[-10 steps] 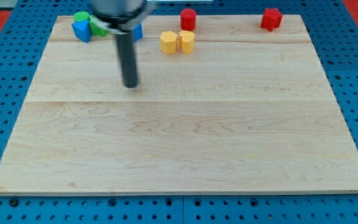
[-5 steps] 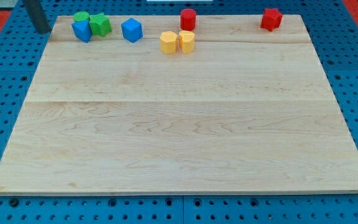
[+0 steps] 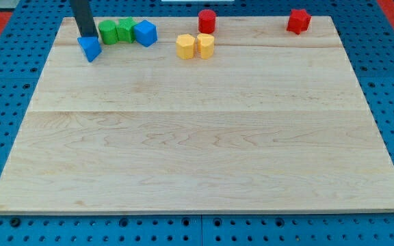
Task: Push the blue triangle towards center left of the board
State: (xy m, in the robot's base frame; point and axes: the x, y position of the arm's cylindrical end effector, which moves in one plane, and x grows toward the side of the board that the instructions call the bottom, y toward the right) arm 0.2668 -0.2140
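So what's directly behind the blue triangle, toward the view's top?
My tip stands right behind the blue triangle, seemingly touching. The rod hides the board behind it.

the blue triangle (image 3: 89, 48) lies flat near the board's top left corner, its point aimed toward the view's bottom. my tip (image 3: 86, 35) touches its upper edge, right behind it.

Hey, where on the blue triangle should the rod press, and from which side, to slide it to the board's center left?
Press the blue triangle on its top face, coming from the view's top. It lies near the top-left corner, so center left is toward the view's bottom. My tip already sits at that top edge, and the green blocks to the right stay out of the way.
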